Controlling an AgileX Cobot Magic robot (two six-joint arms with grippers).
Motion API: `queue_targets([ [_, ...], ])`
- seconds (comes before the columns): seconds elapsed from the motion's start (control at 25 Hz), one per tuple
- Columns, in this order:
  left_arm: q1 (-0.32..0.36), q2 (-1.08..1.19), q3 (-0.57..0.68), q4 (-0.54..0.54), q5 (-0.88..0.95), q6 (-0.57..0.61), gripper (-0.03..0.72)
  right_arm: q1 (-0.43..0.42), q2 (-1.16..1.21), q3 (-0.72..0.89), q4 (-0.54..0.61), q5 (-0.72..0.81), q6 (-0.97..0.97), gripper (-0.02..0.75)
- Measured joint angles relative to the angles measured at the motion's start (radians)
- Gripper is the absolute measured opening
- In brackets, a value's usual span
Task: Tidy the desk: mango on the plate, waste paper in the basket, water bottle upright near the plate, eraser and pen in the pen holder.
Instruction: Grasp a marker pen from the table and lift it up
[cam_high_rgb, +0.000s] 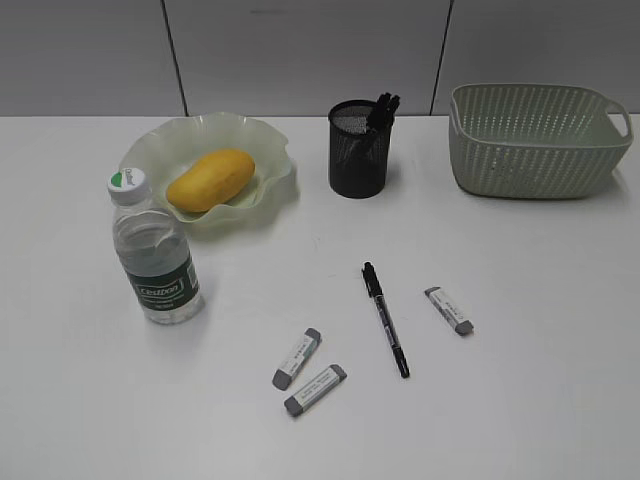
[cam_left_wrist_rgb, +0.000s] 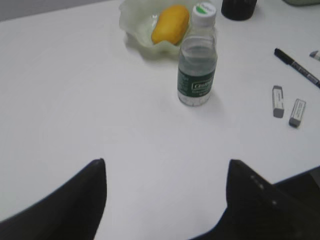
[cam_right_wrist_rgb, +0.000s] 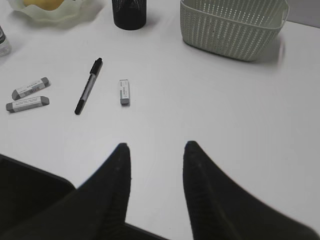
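The mango (cam_high_rgb: 210, 179) lies on the pale green plate (cam_high_rgb: 268, 140) at the back left. The water bottle (cam_high_rgb: 153, 253) stands upright in front of the plate. A black pen (cam_high_rgb: 385, 318) and three grey-white erasers (cam_high_rgb: 297, 358) (cam_high_rgb: 315, 389) (cam_high_rgb: 448, 310) lie on the white desk (cam_high_rgb: 540, 330). The black mesh pen holder (cam_high_rgb: 358, 148) holds dark items. The green basket (cam_high_rgb: 535, 138) is at the back right; no waste paper shows. My left gripper (cam_left_wrist_rgb: 167, 162) is open above bare desk, short of the bottle (cam_left_wrist_rgb: 197, 60). My right gripper (cam_right_wrist_rgb: 156, 145) is open, short of the pen (cam_right_wrist_rgb: 88, 86).
A grey panelled wall runs behind the desk. In the right wrist view the basket (cam_right_wrist_rgb: 232, 25) is at the far right and the pen holder (cam_right_wrist_rgb: 129, 12) at the top. The desk's front edge shows at the lower right of the left wrist view.
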Motion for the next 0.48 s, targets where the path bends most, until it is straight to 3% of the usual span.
queue_targets([
  [0.16, 0.000, 0.000, 0.032, 0.001, -0.092, 0.010, 0.561, 0.000, 0.000, 0.000, 0.001, 0.000, 0.000, 0.298],
  [0.48, 0.000, 0.000, 0.035, 0.001, -0.107, 0.009, 0.553, 0.000, 0.000, 0.000, 0.003, 0.000, 0.000, 0.298],
])
